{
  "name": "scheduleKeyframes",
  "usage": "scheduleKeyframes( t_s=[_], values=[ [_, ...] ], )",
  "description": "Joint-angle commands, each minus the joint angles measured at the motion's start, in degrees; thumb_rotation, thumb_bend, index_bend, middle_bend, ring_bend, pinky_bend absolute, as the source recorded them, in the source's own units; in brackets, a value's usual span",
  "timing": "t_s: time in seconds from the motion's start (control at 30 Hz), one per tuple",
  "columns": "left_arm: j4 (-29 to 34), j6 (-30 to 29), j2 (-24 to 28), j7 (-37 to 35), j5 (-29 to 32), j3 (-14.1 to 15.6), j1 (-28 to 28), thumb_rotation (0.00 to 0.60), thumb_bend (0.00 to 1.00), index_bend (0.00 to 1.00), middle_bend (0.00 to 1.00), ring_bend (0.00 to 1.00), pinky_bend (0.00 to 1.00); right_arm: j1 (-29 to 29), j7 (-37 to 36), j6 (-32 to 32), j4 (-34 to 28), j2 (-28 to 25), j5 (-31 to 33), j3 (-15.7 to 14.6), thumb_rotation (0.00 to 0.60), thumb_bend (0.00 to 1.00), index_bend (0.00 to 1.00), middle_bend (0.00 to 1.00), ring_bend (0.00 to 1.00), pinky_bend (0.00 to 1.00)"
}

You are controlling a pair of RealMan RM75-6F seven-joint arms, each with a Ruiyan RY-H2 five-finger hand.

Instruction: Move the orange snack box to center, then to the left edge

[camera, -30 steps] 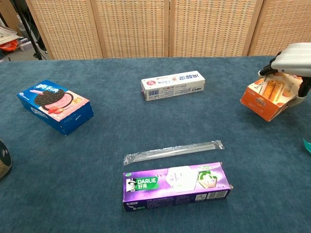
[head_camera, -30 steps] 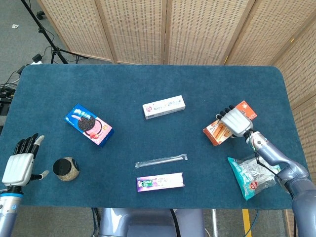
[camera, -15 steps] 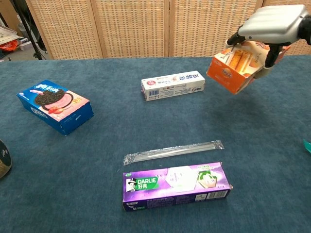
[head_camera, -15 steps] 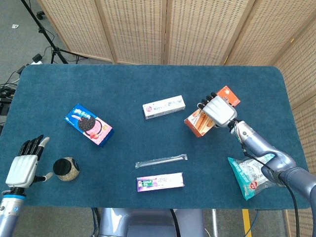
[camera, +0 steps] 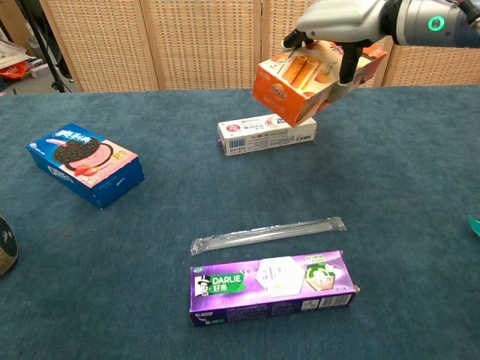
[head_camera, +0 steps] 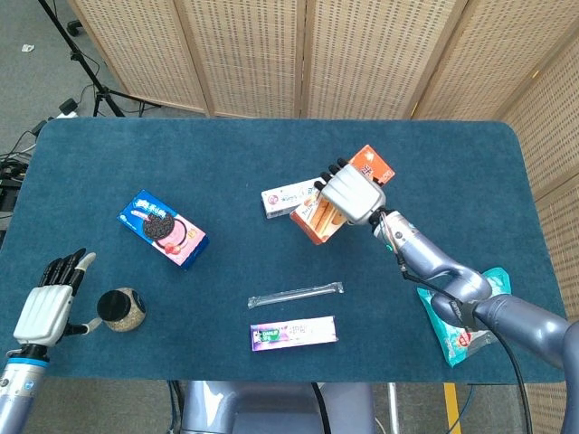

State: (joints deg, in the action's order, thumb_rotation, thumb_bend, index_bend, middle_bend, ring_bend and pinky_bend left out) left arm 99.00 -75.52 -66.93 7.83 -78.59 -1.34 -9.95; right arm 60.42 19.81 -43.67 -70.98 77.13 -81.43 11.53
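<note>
My right hand [head_camera: 351, 194] [camera: 339, 21] grips the orange snack box [head_camera: 315, 217] [camera: 296, 88] from above and holds it in the air, tilted, above the middle of the blue table. The box hangs just in front of the white toothpaste box [head_camera: 282, 200] [camera: 255, 136] and overlaps its right end in both views. My left hand [head_camera: 47, 306] is open near the table's front left corner, fingers spread, beside a small dark round jar [head_camera: 121, 309]. The chest view does not show the left hand.
A blue cookie box [head_camera: 164, 228] [camera: 85, 164] lies at the left. A clear wrapped straw [head_camera: 296, 294] [camera: 267, 233] and a purple Darlie toothpaste box [head_camera: 293, 334] [camera: 271, 287] lie at the front centre. A teal snack bag [head_camera: 461, 322] sits at the front right under my right arm.
My right hand has lifted the orange snack box from the right side of the table and carried it leftward to the centre. The left hand has barely shifted.
</note>
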Motion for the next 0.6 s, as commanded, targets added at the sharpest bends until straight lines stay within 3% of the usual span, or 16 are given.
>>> scheduleKeyframes(
  t_s=[0.03, 0.17, 0.3, 0.6],
  values=[
    [0.0, 0.3, 0.2, -0.5, 0.2, 0.0, 0.0, 0.600, 0.11, 0.00, 0.00, 0.00, 0.00, 1.9, 4.2, 2.6, -2.0, 1.7, 4.4, 1.9, 0.600, 0.10, 0.68, 0.52, 0.43, 0.40],
    [-0.1, 0.7, 0.4, -1.1, 0.2, 0.1, -0.1, 0.600, 0.11, 0.00, 0.00, 0.00, 0.00, 3.4, 9.7, 6.8, -3.2, 2.6, 12.7, 2.8, 0.600, 0.10, 0.68, 0.52, 0.43, 0.41],
    [-0.1, 1.0, 0.5, -1.7, 0.0, 0.2, -0.2, 0.600, 0.11, 0.00, 0.00, 0.00, 0.00, 6.1, 18.4, 9.8, -4.9, 2.6, 25.3, 1.9, 0.600, 0.10, 0.68, 0.52, 0.43, 0.41],
    [-0.5, 1.9, 0.6, -2.7, 0.4, 0.2, -0.5, 0.600, 0.11, 0.00, 0.00, 0.00, 0.00, 14.3, 37.3, 3.4, -9.9, 3.5, 53.1, -5.2, 0.600, 0.10, 0.69, 0.53, 0.43, 0.41]
  ],
)
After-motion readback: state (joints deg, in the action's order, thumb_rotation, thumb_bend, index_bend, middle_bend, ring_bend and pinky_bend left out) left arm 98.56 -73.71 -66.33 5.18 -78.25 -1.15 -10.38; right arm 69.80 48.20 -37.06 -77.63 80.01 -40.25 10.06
